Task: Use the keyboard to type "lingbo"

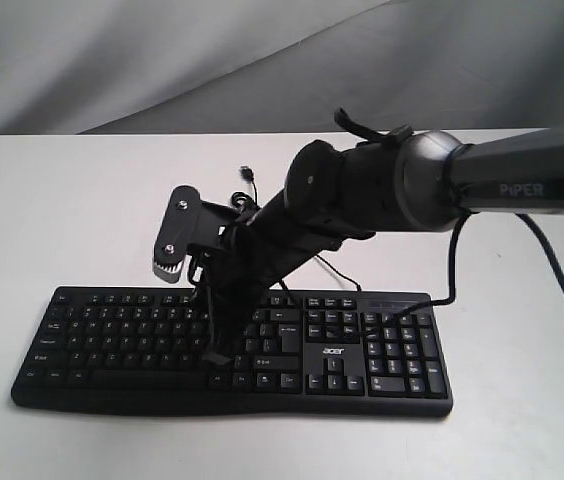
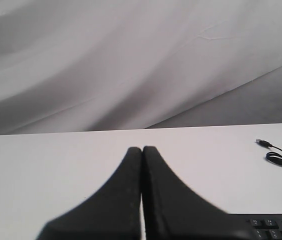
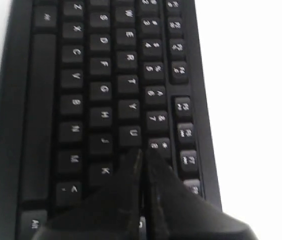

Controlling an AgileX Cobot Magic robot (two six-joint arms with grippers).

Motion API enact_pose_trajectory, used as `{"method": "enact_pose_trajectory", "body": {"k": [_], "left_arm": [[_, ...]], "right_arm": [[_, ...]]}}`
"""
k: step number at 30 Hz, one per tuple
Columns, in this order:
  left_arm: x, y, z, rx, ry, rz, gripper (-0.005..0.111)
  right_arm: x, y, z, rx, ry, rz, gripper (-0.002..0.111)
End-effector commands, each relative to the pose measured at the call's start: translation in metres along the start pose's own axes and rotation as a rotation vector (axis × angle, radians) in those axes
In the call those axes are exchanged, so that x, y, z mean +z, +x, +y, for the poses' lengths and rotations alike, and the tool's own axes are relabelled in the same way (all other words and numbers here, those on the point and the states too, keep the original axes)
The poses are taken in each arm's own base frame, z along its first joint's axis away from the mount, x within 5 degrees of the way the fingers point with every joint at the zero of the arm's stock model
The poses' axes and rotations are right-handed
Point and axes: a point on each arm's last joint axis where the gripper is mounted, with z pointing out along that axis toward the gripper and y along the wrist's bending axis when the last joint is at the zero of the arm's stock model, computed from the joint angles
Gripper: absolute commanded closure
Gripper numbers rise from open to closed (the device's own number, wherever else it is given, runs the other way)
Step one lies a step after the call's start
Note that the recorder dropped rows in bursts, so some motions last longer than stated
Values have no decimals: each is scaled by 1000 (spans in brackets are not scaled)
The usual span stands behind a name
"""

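The black keyboard (image 1: 362,350) lies across the white table, its acer logo facing the near edge. My right arm reaches across it from the right. The right gripper (image 1: 212,345) points down over the middle letter keys. In the right wrist view the right gripper (image 3: 143,152) is shut and holds nothing, and its tips sit between the U, J, K and 8 keys of the keyboard (image 3: 101,90). I cannot tell whether they touch a key. My left gripper (image 2: 142,149) is shut and empty over bare table, with a corner of the keyboard (image 2: 276,227) beside it. It is out of the exterior view.
The keyboard's thin black cable (image 1: 247,195) coils on the table behind it and ends in a USB plug (image 2: 264,143). A grey cloth backdrop (image 1: 262,60) hangs behind the white table (image 1: 52,210). The right arm's own cable (image 1: 562,280) droops at the right.
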Motion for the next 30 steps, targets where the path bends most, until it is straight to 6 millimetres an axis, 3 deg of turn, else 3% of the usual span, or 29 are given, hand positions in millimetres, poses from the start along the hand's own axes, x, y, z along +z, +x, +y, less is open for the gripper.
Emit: {"method": "enact_pose_trajectory", "body": {"k": [1, 16, 30], "left_arm": [[0, 1, -1, -2, 7, -9, 106], [0, 1, -1, -2, 7, -9, 106], [0, 1, -1, -2, 7, -9, 106]], "right_arm": [[-6, 3, -4, 40, 14, -21, 108], [12, 19, -4, 74, -13, 17, 108], [11, 20, -6, 73, -13, 12, 108]]}}
